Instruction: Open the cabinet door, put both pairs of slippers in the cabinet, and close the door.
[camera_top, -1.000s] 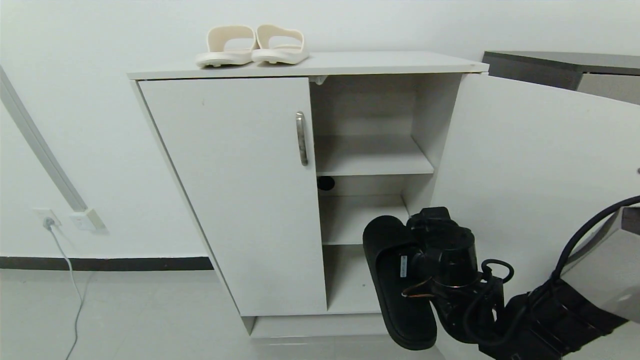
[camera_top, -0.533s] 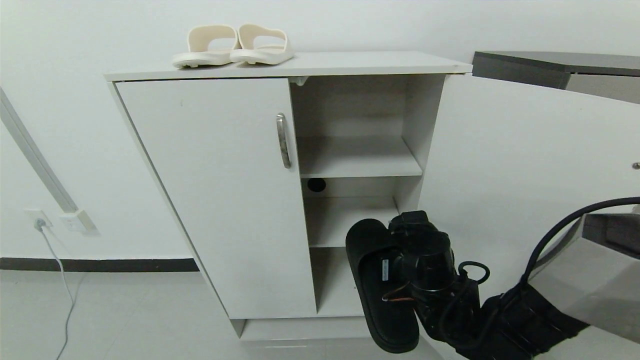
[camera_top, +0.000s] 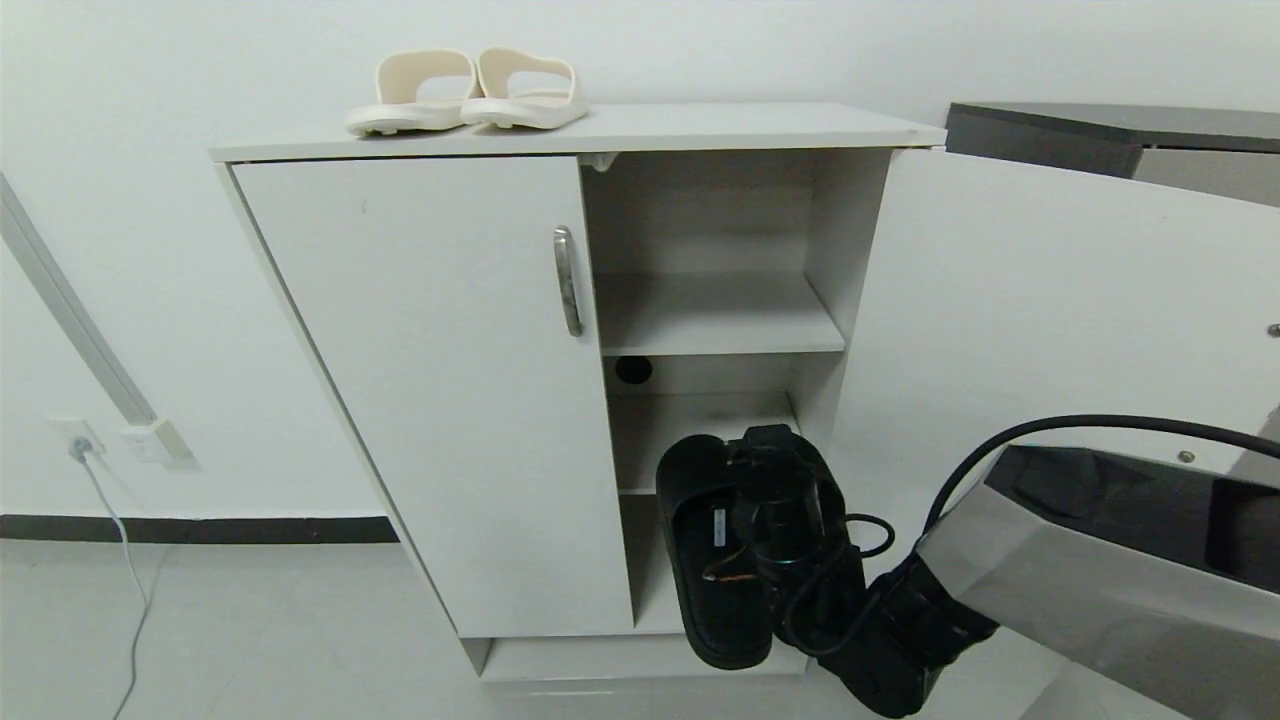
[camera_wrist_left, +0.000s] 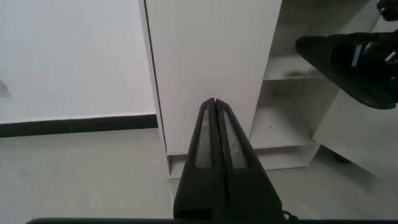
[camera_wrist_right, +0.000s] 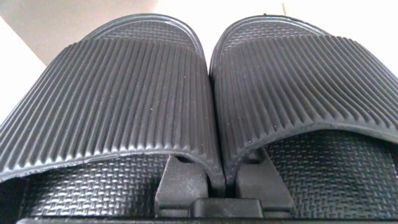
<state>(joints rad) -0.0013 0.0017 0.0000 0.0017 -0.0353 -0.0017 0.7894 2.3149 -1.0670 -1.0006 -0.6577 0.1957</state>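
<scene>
The white cabinet has its right door swung open and its left door closed. A cream pair of slippers lies on the cabinet top, at its left end. My right gripper is shut on the black pair of slippers, clamping the two straps together. The black pair hangs soles-left at the opening, in front of the lower shelf and the bottom compartment. In the left wrist view the black slippers show by the opening. My left gripper is shut on nothing, low over the floor before the closed door.
An upper shelf is bare. The left door carries a metal handle. A dark-topped unit stands behind the open door. A wall socket with a cable sits low on the left wall. Grey floor lies open to the left.
The head camera shifted at first. Since then my right arm has carried the black slippers left and closer to the cabinet opening. The cream pair has not moved.
</scene>
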